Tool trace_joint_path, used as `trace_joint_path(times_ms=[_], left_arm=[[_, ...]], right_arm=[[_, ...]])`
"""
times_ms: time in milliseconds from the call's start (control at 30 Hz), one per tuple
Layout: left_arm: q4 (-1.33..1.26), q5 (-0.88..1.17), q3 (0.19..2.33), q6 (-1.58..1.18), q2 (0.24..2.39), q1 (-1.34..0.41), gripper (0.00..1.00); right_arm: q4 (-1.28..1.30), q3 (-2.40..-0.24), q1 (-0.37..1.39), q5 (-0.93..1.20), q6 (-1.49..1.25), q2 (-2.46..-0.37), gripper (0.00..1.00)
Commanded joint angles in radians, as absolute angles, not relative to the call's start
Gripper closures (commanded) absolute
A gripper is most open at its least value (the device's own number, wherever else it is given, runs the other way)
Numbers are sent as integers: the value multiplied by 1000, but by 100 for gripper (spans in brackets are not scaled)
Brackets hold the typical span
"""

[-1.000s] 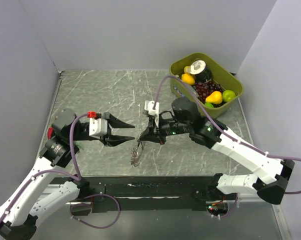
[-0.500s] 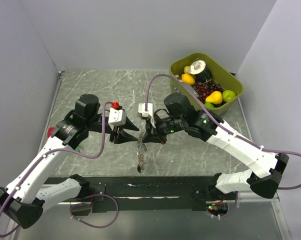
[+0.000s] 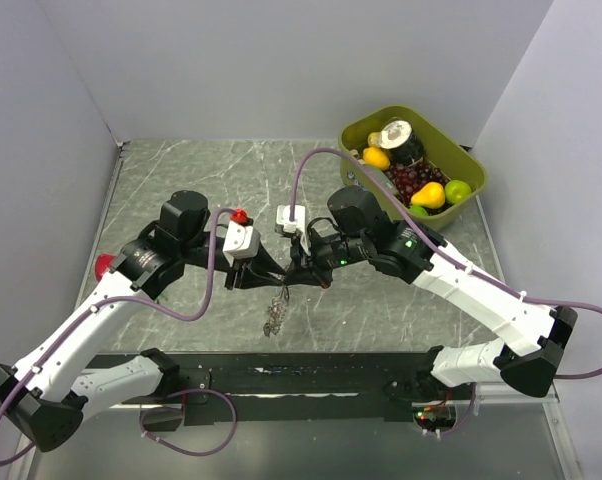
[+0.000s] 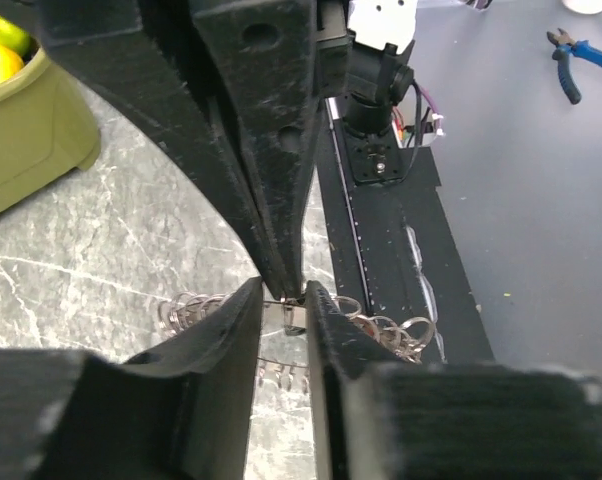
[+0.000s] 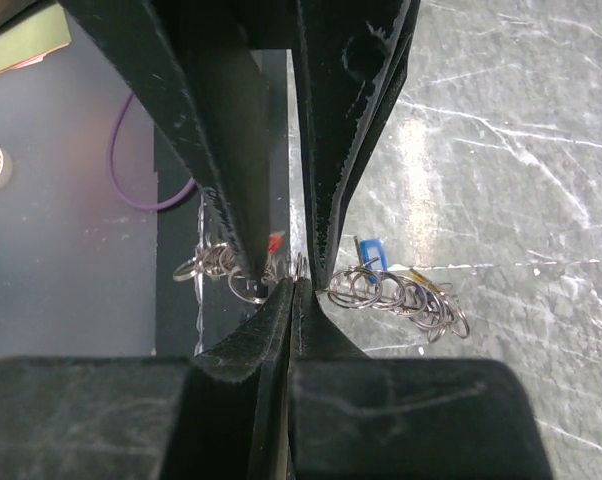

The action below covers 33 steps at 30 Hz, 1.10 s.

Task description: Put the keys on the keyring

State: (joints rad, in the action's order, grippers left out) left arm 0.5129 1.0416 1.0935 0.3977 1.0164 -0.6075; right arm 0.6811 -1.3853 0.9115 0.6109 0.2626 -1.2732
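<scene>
Change: your left gripper (image 3: 265, 272) had moved in slightly from close by and narrowed, and its tips met the right gripper (image 3: 299, 268).
Top view, ring: the keyring (image 3: 275, 312) dangled under the meeting fingertips, above the table (image 3: 181, 185). It hung from the right gripper, which was clamped on it.
Top view, rest: a green basket (image 3: 461, 205) of fruit sat well apart at the far right.
Left wrist, jaws: the gap was narrow, and the fingertips (image 4: 243, 312) flanked a small metal piece just under the right fingers. Pinched or only bracketed, couldn't tell.
Left wrist, ring: coils showed on both sides of the tips.
Right wrist, grip: the right fingers were pressed together on the ring's top, and the left fingers straddled them.
Right wrist, keys: the blue key (image 5: 369, 250) and red key (image 5: 274, 242) showed beside the coils. Threaded or loose, couldn't tell.
How to do it: you needed to close the left slowly and squarely on that metal piece and keep the right firm. A sideways tug risked swinging the ring or knocking the fingers together.
</scene>
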Motion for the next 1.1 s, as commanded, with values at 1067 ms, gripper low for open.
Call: trace_joint_path(times_ms=[1067], left_arm=[[395,979,1037,358,999,-621,99]], right_arm=[[562,-1384,907,623,235,-1207,91]])
